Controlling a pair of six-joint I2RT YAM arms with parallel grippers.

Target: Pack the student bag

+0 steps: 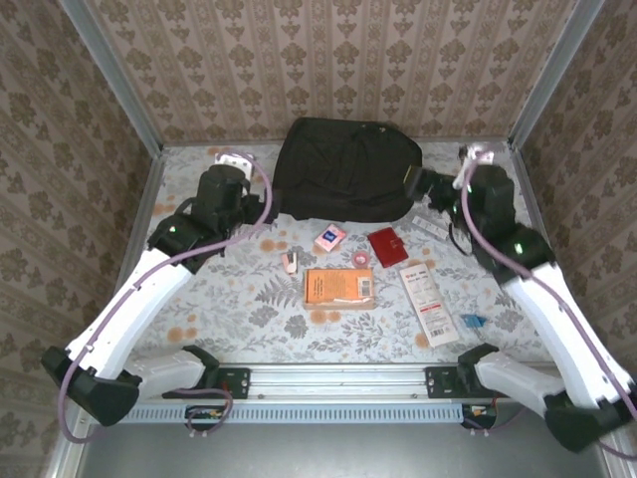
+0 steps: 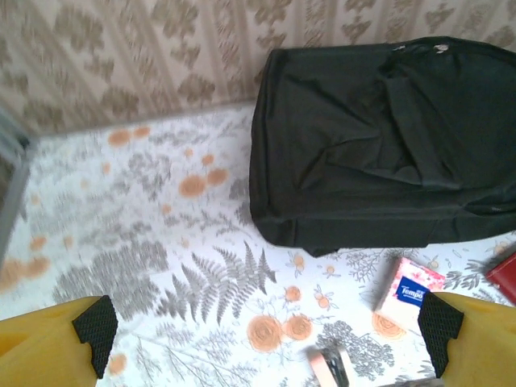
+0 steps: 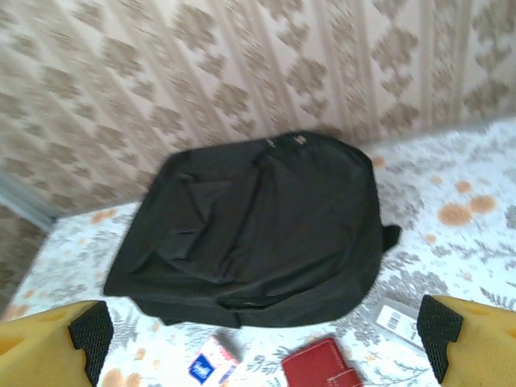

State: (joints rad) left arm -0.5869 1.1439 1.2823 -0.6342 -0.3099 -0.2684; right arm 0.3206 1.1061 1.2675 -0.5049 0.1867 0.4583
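Note:
The student bag (image 1: 343,169), a large black fabric backpack, lies flat and closed at the back of the table against the wall. It also lies ahead in the left wrist view (image 2: 379,137) and the right wrist view (image 3: 258,234). My left gripper (image 1: 254,207) hovers just off the bag's left corner, open, with nothing between its fingers (image 2: 268,332). Off the bag's right corner hangs my right gripper (image 1: 423,185), open and empty too (image 3: 263,337). Neither touches the bag.
In front of the bag lie a pink tissue pack (image 1: 329,238), a red wallet (image 1: 387,246), an orange box (image 1: 338,287), a long white packet (image 1: 428,302), a small pink clip-like item (image 1: 289,262) and a small blue item (image 1: 471,321). Patterned walls close three sides.

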